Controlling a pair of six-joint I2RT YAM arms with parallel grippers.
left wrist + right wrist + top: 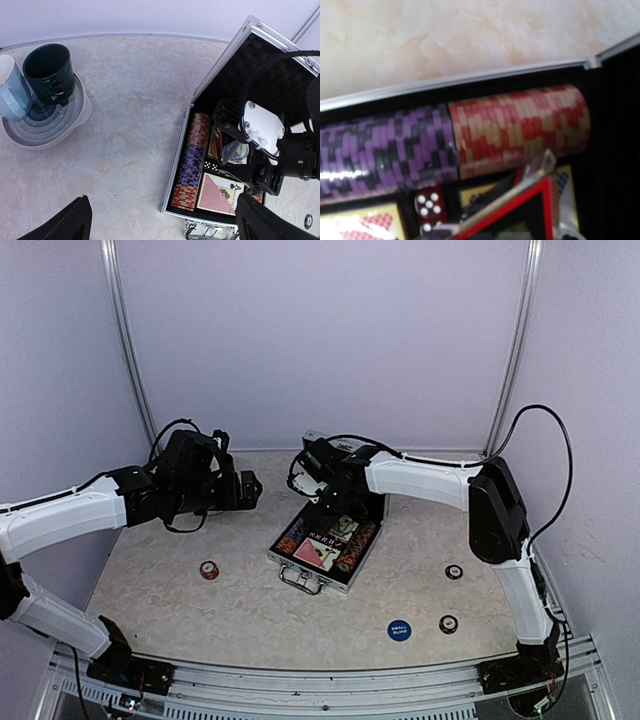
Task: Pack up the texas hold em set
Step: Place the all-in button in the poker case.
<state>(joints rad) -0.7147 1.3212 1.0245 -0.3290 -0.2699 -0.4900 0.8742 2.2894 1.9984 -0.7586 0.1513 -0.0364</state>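
Observation:
The texas hold em set's silver case (300,562) lies open mid-table, its black-lined lid (260,75) raised. Inside are striped chip rows, purple (380,150) and red (520,125), a red-backed card deck (217,192) and red dice (429,205). My right gripper (328,502) reaches into the case and is shut on the clear, red-edged triangle marker (520,205), which is tilted above the cards. My left gripper (250,488) hovers left of the case, open and empty, its fingers (70,222) framing the case's near corner.
Round buttons lie loose on the table: one left of the case (209,570), two to the right (454,571) (448,623), and a blue one (399,630). A light-blue mug (9,87) and a dark-green mug (47,67) stand on a plate (50,127).

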